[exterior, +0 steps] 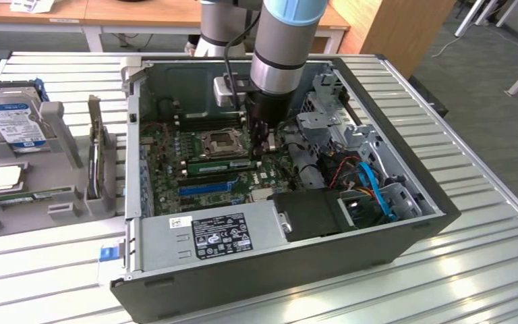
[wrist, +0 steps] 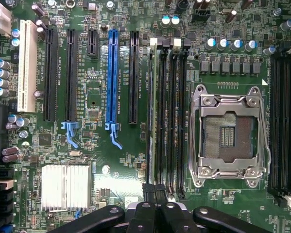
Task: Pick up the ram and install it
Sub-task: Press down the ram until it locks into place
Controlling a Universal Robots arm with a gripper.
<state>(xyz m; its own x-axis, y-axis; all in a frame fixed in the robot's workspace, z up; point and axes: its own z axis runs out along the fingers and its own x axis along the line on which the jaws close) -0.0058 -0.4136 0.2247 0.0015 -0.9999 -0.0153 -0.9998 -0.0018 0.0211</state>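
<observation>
Directly beneath the shut tool [wrist: 155,191], ram [wrist: 155,111] in motherboard slot.

the exterior view is evenly bright, lit from overhead. the slatted counter [exterior: 475,270] throws pale glare in streaks toward 5 o'clock and 7 o'clock. inside the case [exterior: 403,233] it is dimmer, and the arm [exterior: 282,61] casts soft shade over the motherboard [exterior: 214,169]. the far background at 12 o'clock is slightly soft. in the wrist view the board is flatly lit and sharp; the heatsink [wrist: 65,187] and socket frame [wrist: 230,138] glint, and the claw [wrist: 155,213] at 6 o'clock is dark and a bit blurred.
</observation>
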